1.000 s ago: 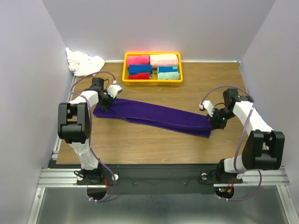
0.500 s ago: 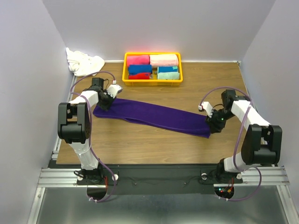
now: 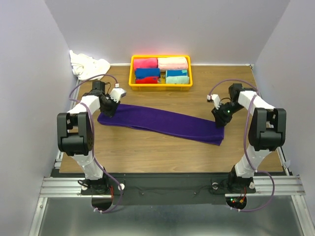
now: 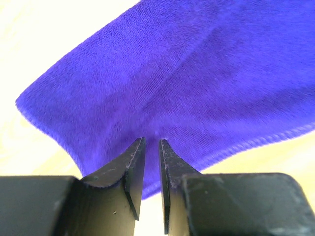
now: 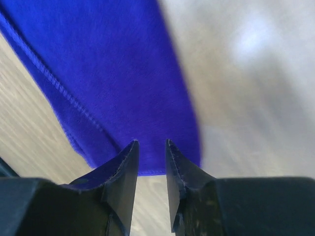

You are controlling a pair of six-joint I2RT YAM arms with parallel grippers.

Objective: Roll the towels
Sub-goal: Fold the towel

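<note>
Purple towel (image 3: 162,124), left hand (image 4: 151,142) slightly open just over its end, right hand (image 5: 151,143) seemingly parted, shifted rearward

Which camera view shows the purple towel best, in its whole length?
The top external view: the purple towel lies there whole, spread diagonally across the table. The left wrist view shows only one end, the right wrist view only a corner of the other end, both close up.

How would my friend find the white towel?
Look at the wooden table, then its far left corner, left of the yellow basket. The white towel lies there. It alone is crumpled: the rolled towels sit in the basket, and the purple towel is spread out.
</note>
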